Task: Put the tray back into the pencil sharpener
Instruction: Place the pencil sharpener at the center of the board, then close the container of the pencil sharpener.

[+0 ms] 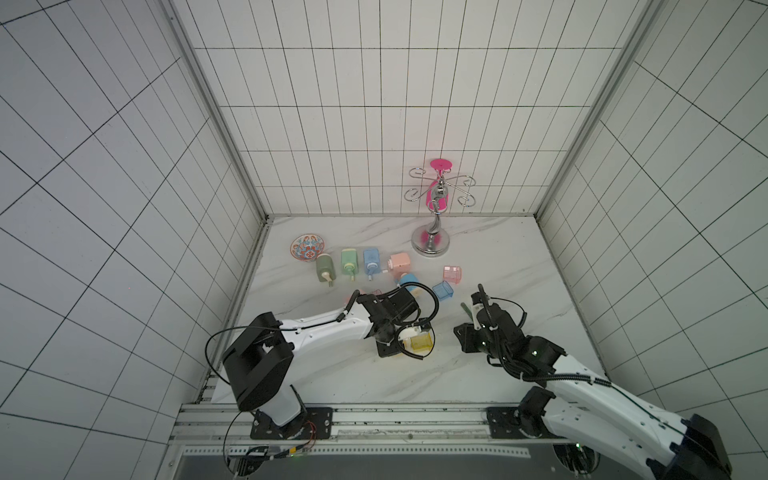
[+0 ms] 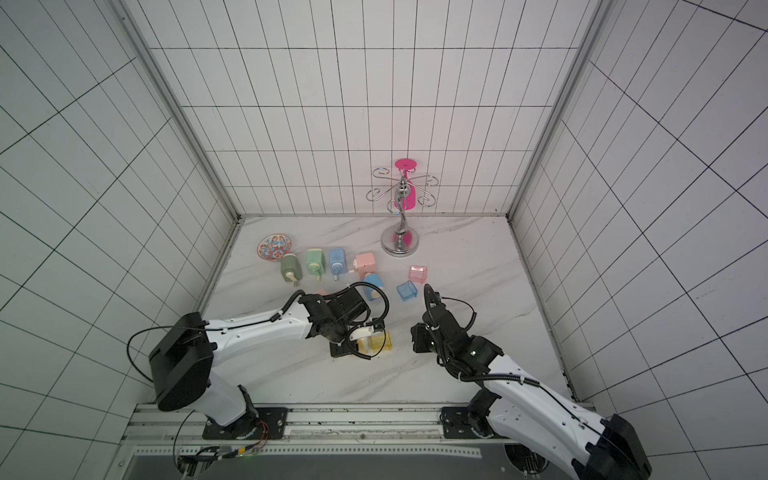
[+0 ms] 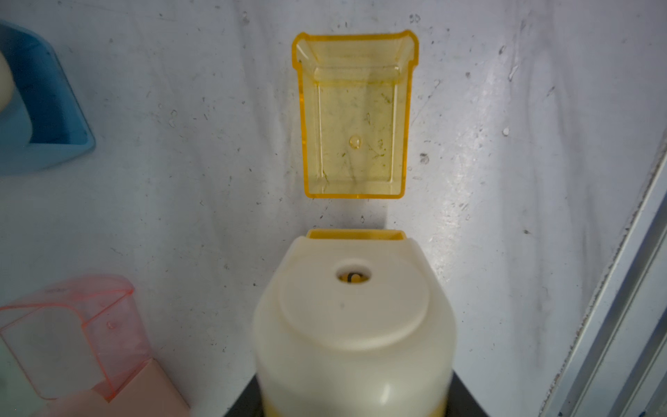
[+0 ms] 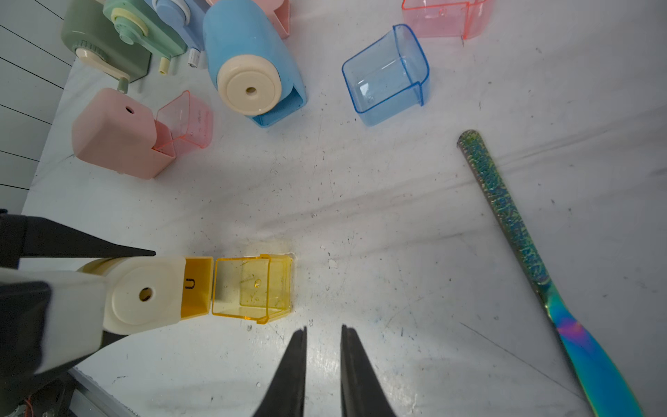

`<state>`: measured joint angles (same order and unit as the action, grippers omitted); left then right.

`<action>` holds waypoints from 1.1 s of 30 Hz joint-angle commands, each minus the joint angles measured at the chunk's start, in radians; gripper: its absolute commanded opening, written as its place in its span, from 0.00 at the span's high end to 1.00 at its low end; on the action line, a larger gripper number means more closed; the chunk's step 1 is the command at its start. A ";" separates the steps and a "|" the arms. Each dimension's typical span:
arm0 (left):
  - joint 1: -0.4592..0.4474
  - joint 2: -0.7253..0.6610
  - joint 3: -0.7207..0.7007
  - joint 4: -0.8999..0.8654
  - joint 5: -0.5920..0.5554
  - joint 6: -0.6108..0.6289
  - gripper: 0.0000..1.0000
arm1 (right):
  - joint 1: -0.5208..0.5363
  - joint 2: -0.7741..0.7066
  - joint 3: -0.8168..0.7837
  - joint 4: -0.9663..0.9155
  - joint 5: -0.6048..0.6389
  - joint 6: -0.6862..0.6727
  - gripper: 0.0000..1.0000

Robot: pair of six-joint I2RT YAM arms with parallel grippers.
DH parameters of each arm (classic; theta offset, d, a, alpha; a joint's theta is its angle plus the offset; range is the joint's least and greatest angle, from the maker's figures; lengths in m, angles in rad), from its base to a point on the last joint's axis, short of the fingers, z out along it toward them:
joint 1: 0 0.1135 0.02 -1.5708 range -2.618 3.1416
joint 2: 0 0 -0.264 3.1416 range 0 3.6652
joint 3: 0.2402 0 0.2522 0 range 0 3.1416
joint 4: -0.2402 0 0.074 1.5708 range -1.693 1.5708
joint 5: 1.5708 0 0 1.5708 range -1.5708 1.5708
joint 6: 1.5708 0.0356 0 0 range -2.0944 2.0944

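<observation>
Worktop [image 1: 353, 386] of white marble, and toward its 6 o'clock edge lies the yellow tray [image 4: 252, 289], fully outside the cream pencil sharpener [image 3: 353, 317]. It sits squarely in front of the sharpener's open yellow slot, at its 3 o'clock in both top views (whether the two touch, I can't make out). The left claw [image 4: 139, 294] is clamped on the sharpener's body, one black finger on each side. The right claw [image 4: 323, 328] hangs near the tray, at its 3 o'clock, fingers only narrowly parted and nothing between them. An iridescent knife [image 4: 523, 234] lies beside that arm. Further toward 12 o'clock are a blue tray [image 4: 386, 75], a pink tray [image 4: 447, 18] and a blue sharpener [image 4: 252, 65], and a pink sharpener [image 4: 115, 133] with its tray partly in.
</observation>
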<state>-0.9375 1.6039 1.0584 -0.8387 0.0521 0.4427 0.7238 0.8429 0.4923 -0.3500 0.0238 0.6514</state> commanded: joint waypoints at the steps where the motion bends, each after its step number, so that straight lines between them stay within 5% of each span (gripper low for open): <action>1: -0.007 0.036 0.049 -0.004 -0.020 -0.008 0.74 | -0.029 0.001 0.046 0.005 -0.052 0.063 0.79; 8: -0.009 0.085 0.066 -0.006 -0.046 -0.018 0.67 | -0.084 0.021 0.009 0.083 -0.165 0.094 0.79; 19: 0.044 0.009 0.000 0.071 0.027 -0.021 0.15 | -0.102 0.074 -0.011 0.132 -0.229 0.089 0.76; 33: 0.085 -0.096 -0.144 0.201 0.146 0.015 0.18 | -0.108 0.249 0.000 0.267 -0.380 0.067 0.66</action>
<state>-0.8543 1.5249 0.9306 -0.7010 0.1513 0.4301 0.6216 1.0599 0.4931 -0.1452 -0.3035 0.7181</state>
